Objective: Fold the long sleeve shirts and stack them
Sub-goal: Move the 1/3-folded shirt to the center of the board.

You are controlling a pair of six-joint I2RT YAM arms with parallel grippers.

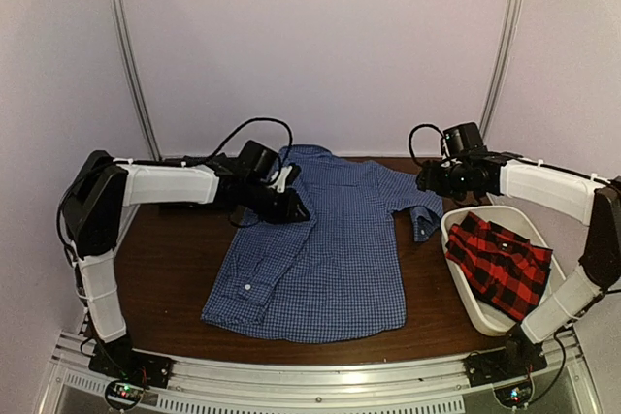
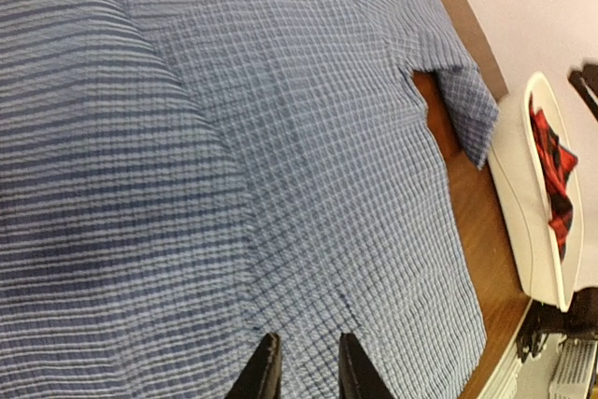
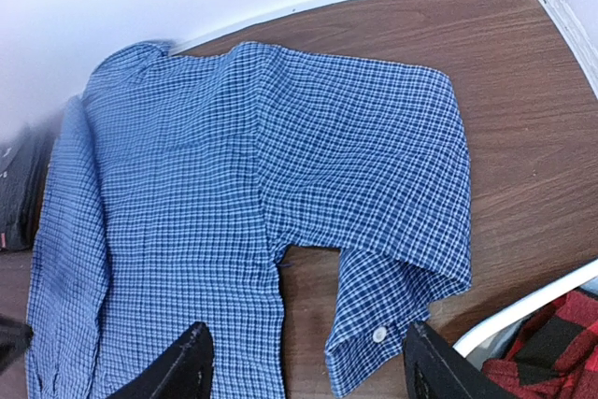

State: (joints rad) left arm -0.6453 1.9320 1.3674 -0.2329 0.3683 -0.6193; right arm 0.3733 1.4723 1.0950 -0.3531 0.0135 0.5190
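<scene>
Blue gingham shirt (image 1: 320,249) lay flat. Left gripper (image 1: 291,206), fingers slightly parted, was over its left side; right gripper (image 1: 427,178), spread wide, above its right sleeve. Red plaid shirt (image 1: 497,264) lay in a white tub (image 1: 464,290) beside it.

The checked shirt (image 1: 330,259) is blue with fine white lines, its cuff button (image 3: 379,334) white. Under it the counter (image 1: 165,269) is dark brown wood grain. Right of the checked shirt, a white tub (image 1: 475,303) holds a plaid shirt (image 1: 500,264) in red and black.

Two patterned shirts (image 1: 330,249) (image 1: 497,264), one tub (image 1: 473,300), two arms (image 1: 170,183) (image 1: 543,186)
</scene>
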